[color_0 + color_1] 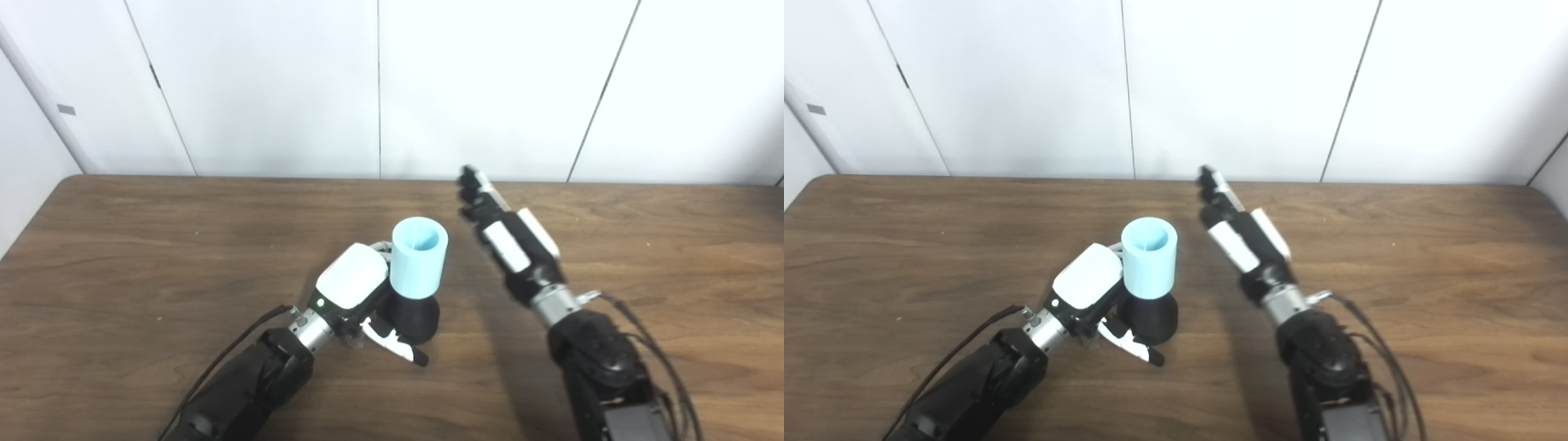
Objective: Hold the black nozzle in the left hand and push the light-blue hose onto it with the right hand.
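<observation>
The table (153, 245) is brown wood-grain with a smooth, low sheen. The light-blue hose (416, 260) looks like matt plastic; the black nozzle (416, 318) beneath it is matt too. The left hand (358, 288) bears a glossy white plastic shell, with a bare metal wrist ring.

A dark wood-grain surface (122, 257) with a rounded corner is sitting against white wall panels (275, 86) that are catching bright, even light.

At frame centre the left hand (352, 288) grips the black nozzle (414, 318) capped by the light-blue hose (418, 257), while the right hand (508, 239) hovers empty, fingers straight.
</observation>
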### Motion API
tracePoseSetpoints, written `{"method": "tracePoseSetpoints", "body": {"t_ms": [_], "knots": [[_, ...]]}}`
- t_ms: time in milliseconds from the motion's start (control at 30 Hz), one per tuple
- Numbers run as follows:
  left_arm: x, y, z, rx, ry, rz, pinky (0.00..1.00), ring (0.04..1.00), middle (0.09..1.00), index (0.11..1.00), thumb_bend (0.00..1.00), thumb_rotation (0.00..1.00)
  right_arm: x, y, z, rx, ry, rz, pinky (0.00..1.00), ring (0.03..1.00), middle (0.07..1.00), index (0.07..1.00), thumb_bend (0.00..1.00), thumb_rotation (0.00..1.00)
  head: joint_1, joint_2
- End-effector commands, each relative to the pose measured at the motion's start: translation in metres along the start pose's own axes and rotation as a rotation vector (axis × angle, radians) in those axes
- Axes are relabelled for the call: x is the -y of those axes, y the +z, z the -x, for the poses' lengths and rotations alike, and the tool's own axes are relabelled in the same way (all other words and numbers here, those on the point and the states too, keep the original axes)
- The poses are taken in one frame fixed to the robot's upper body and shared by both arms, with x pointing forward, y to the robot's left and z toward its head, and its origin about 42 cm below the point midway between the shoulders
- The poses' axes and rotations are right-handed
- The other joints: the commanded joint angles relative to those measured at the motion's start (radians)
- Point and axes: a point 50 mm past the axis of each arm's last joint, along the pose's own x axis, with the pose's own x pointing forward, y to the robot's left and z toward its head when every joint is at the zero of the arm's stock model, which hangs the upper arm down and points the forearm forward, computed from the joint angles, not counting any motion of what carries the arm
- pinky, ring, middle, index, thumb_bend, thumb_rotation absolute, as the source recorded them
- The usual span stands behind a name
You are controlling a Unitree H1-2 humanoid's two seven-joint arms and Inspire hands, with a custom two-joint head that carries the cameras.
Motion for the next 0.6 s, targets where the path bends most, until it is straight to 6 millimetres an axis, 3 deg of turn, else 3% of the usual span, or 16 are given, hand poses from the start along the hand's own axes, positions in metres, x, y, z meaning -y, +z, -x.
{"method": "tracePoseSetpoints", "body": {"t_ms": [0,200,333,567], "knots": [[0.145,0.097,0.089,-0.067,-0.311,0.328,0.77,0.491,0.46,0.508,0.52,0.0,0.013,0.082,-0.012,0.374,-0.058,0.164,1.0,1.0,1.0,1.0,1.0,0.83,-0.002,0.0],[0.144,0.097,0.089,-0.064,-0.314,0.329,0.77,0.502,0.466,0.503,0.52,0.0,0.007,0.135,0.006,0.51,-0.08,0.362,1.0,1.0,1.0,1.0,1.0,0.88,-0.003,0.0],[0.145,0.096,0.089,-0.062,-0.311,0.326,0.77,0.497,0.467,0.502,0.52,0.0,0.008,0.148,0.015,0.568,-0.026,0.483,1.0,1.0,1.0,1.0,1.0,0.85,-0.009,0.002],[0.146,0.094,0.089,-0.064,-0.315,0.334,0.77,0.5,0.466,0.503,0.52,0.0,0.007,0.163,0.033,0.611,0.025,0.744,0.98,1.0,1.0,1.0,1.0,0.89,-0.012,0.004]]}}
